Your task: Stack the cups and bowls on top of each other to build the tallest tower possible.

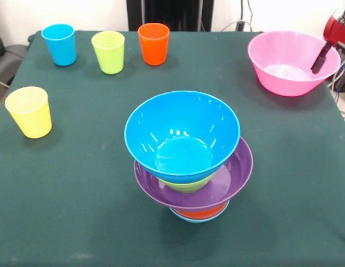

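The tower stands at the middle front of the table. A light-blue bowl is lowest, then an orange bowl, a wide purple bowl, a green bowl and a deep blue bowl on top. At the far left three cups stand upright in a row: blue, lime green, orange. A yellow cup stands alone at the left. The large pink bowl sits at the far right. My gripper reaches down into the pink bowl by its right rim.
A dark green cloth covers the table. The pink bowl sits close to the table's right edge, with cables just beyond it.
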